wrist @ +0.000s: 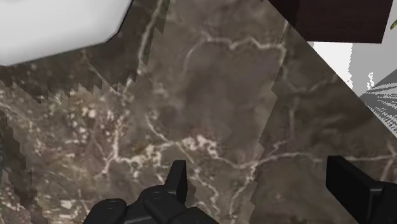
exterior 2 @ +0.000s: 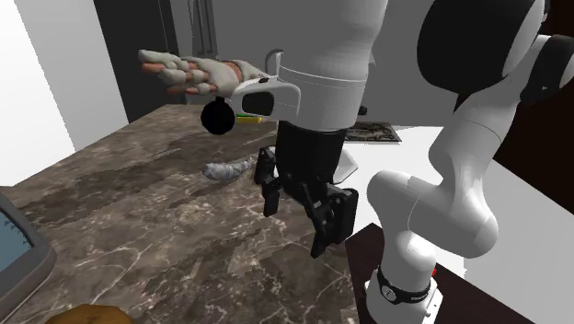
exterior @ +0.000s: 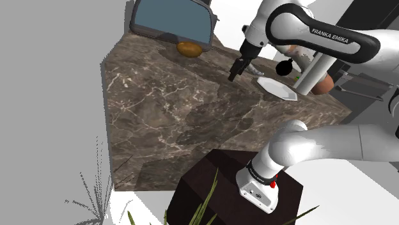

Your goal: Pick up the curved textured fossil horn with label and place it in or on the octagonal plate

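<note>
The fossil horn (exterior 2: 228, 169), a small grey curved piece, lies on the marble counter. In the shoulder view the horn (exterior: 256, 69) rests just behind the gripper, close to the white octagonal plate (exterior: 277, 87). My black gripper (exterior: 238, 68) hangs above the counter beside the horn, open with nothing between its fingers. In the second exterior view the gripper (exterior 2: 299, 216) is nearer the camera than the horn, and the arm hides most of the plate (exterior 2: 348, 168). The wrist view has the gripper (wrist: 261, 191) over bare marble, with one corner of the plate (wrist: 57, 25) ahead of it.
A brown rounded object (exterior: 189, 48) and a blue-grey slab-like item (exterior: 171, 22) sit at the counter's far end. A black ball-shaped thing (exterior 2: 219, 117), a pale ribbed hand-shaped object (exterior 2: 189, 74) and a green stick (exterior 2: 246, 118) lie beyond the horn. The dark stand (exterior: 236, 185) adjoins the counter.
</note>
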Available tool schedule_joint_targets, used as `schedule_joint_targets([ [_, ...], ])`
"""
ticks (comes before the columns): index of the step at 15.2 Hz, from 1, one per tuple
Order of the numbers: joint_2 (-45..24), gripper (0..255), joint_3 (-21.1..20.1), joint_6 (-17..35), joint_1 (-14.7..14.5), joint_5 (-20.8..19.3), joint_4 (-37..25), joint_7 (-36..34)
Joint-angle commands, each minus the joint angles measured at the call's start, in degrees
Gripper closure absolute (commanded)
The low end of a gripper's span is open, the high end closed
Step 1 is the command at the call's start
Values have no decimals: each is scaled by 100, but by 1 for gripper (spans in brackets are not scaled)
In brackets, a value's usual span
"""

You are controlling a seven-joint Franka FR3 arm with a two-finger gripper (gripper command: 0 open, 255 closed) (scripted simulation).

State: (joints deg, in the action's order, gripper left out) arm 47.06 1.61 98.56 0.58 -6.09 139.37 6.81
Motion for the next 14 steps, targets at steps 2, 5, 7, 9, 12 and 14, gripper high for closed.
schedule_joint_targets([
  [2, -46, 0, 109, -79, 50, -95, -83, 142],
  [5, -225, 0, 429, -299, 187, -377, -369, 567],
  [7, -376, 0, 633, -432, 270, -558, -589, 850],
  [9, -551, 0, 831, -555, 343, -733, -832, 1132],
  [12, -855, 0, 1121, -723, 436, -977, -1238, 1557],
  [14, -1083, 0, 1309, -824, 487, -1126, -1536, 1843],
])
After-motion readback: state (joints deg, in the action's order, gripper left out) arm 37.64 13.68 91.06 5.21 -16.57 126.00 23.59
